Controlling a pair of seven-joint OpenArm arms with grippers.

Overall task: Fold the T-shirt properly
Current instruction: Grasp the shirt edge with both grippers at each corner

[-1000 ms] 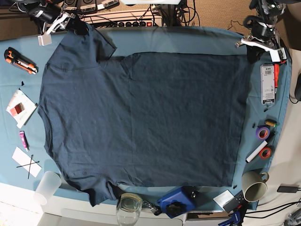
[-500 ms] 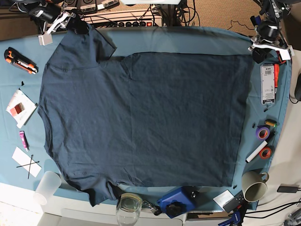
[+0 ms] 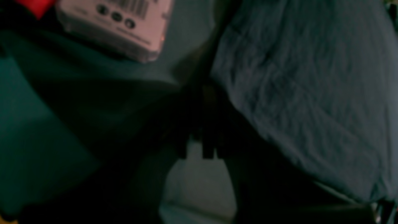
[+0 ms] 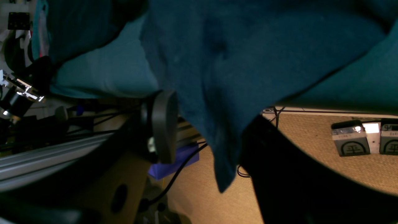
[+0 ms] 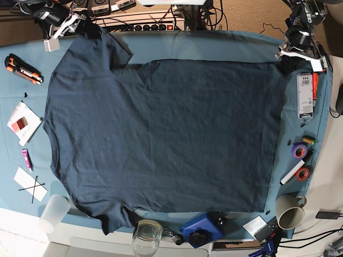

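Base view shows a teal table cloth [image 5: 214, 45] covering the work surface, with tan carpet and cables past its far edge. Most of the cloth is taken up by the T-shirt [image 5: 161, 139], spread flat, one sleeve pulled up toward the far corner. That sleeve tip lies under the part-open right gripper [image 5: 80, 24]. At the hem corner hovers the left gripper [image 5: 292, 56]; whether it grips cannot be told. Along the edges: a paper cup [image 5: 290, 211], tape rolls [image 5: 300, 151], a utility knife [image 5: 22, 69].
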